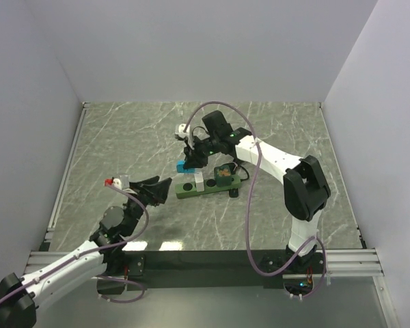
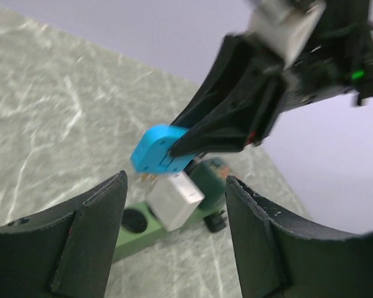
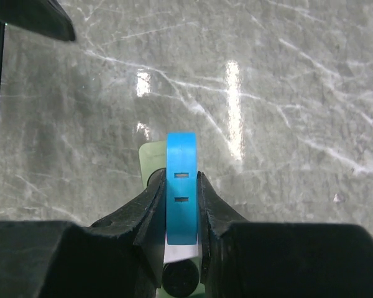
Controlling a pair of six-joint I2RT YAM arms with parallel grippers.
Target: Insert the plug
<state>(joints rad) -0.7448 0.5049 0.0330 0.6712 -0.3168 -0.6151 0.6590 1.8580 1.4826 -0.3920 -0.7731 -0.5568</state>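
My right gripper [image 3: 180, 189] pinched the blue plug [image 3: 181, 155] over the green socket strip [image 1: 212, 186]. My left gripper [image 2: 177, 186] stood spread near the strip's left end.

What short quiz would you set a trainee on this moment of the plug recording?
1. Which thing does the right claw grip? A) a screwdriver B) the blue plug C) nothing
2. True or false: the blue plug is already seated in the green socket strip.
3. In a few words: how do the jaws of the left claw stand, and what do they hold?

Key
1. B.
2. False: the plug's pins show bare above the strip.
3. Open, holding nothing.
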